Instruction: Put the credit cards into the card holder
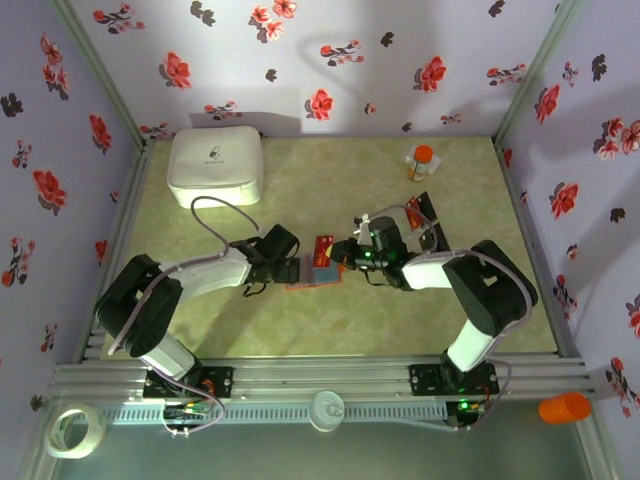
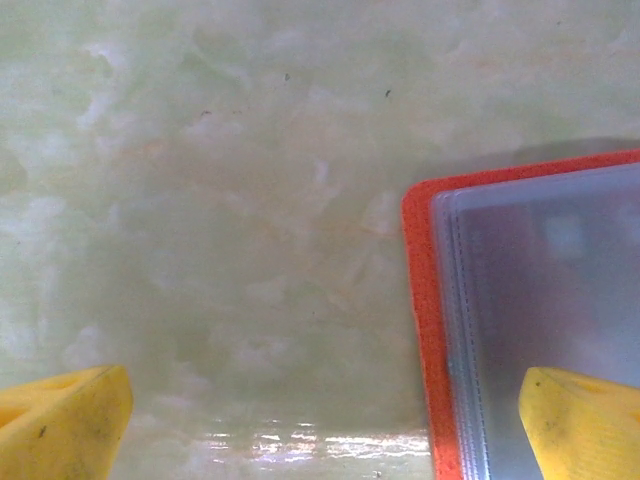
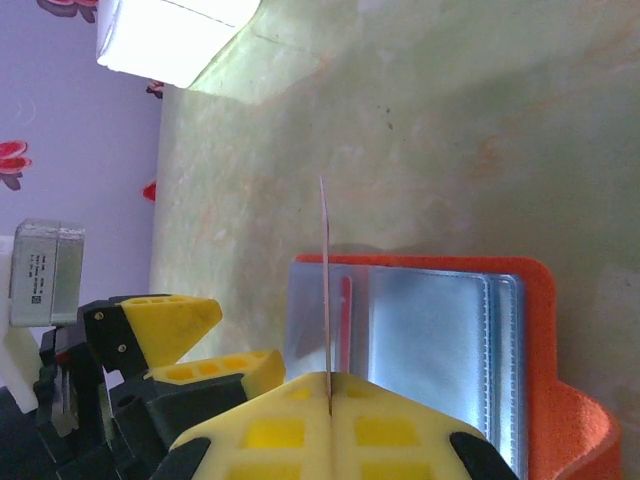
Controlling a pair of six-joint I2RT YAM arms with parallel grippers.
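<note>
The card holder (image 1: 316,273) lies open at the table's middle, orange-red outside with blue-grey clear pockets (image 3: 430,330). My right gripper (image 3: 328,380) is shut on a thin credit card (image 3: 325,270), seen edge-on and standing over the holder's right half. From above, that red card (image 1: 323,247) sits at the holder's far edge by the right gripper (image 1: 342,254). My left gripper (image 2: 320,430) is open wide at the holder's left edge (image 2: 425,330). One yellow fingertip (image 2: 585,420) is over a pocket and the other (image 2: 60,420) over bare table. More credit cards (image 1: 419,212) lie behind the right arm.
A big white rounded box (image 1: 216,165) stands at the back left. An orange-capped bottle (image 1: 421,162) is at the back right. Floral walls close the table on three sides. A tape roll (image 1: 75,430) and an orange object (image 1: 563,407) lie beyond the front rail.
</note>
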